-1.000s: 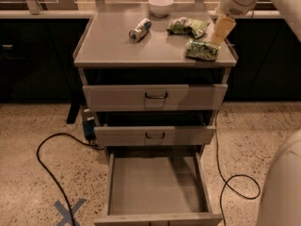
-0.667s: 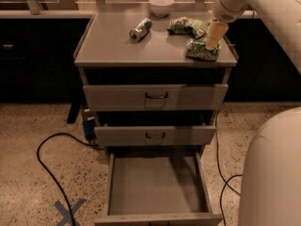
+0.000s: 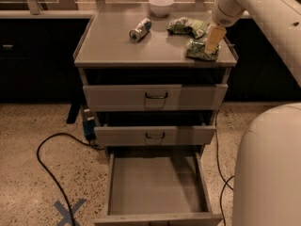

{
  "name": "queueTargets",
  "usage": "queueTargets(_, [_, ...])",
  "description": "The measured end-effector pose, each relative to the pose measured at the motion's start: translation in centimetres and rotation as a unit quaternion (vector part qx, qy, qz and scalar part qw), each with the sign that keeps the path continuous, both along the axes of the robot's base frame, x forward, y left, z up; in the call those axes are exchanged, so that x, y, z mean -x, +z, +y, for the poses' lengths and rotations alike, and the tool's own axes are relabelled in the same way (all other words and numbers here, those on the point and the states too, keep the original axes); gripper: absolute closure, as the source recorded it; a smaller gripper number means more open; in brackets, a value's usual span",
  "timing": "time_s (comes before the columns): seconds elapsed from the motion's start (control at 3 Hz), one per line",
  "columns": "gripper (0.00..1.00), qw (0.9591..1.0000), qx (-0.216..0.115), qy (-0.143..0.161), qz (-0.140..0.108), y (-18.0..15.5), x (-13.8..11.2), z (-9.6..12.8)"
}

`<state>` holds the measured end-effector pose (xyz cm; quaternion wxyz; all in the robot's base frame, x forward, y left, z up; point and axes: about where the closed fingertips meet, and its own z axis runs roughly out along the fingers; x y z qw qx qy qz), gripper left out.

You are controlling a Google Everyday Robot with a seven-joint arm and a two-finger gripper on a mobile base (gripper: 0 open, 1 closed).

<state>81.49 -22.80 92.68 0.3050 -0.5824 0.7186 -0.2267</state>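
Note:
My gripper [image 3: 211, 47] hangs from the white arm at the upper right and points down onto a green snack bag [image 3: 199, 50] at the right front of the cabinet top [image 3: 113, 48]. Its tip is still several centimetres above that bag. A second green bag [image 3: 186, 26] lies just behind it. A silver can [image 3: 140, 29] lies on its side near the middle of the top. A white bowl [image 3: 161, 5] stands at the back edge.
The cabinet has three drawers: the top one [image 3: 155, 96] and middle one [image 3: 154, 135] stand slightly ajar, the bottom drawer [image 3: 155, 185] is pulled far out and holds nothing. A black cable [image 3: 47, 166] loops over the speckled floor at left. A blue tape cross [image 3: 69, 212] marks the floor.
The arm has swung in from the right and fills more of the right side. The gripper stays over the front green bag, slightly lower.

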Motion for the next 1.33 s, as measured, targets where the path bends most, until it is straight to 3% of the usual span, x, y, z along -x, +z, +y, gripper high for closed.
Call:
queueTargets(0.33, [0.0,0.9997,-0.005,0.0,0.025,-2.2,-0.2,-0.1])
queueTargets(1.33, [0.0,0.9984,0.004,0.007,0.056,-6.1,-2.6,0.3])
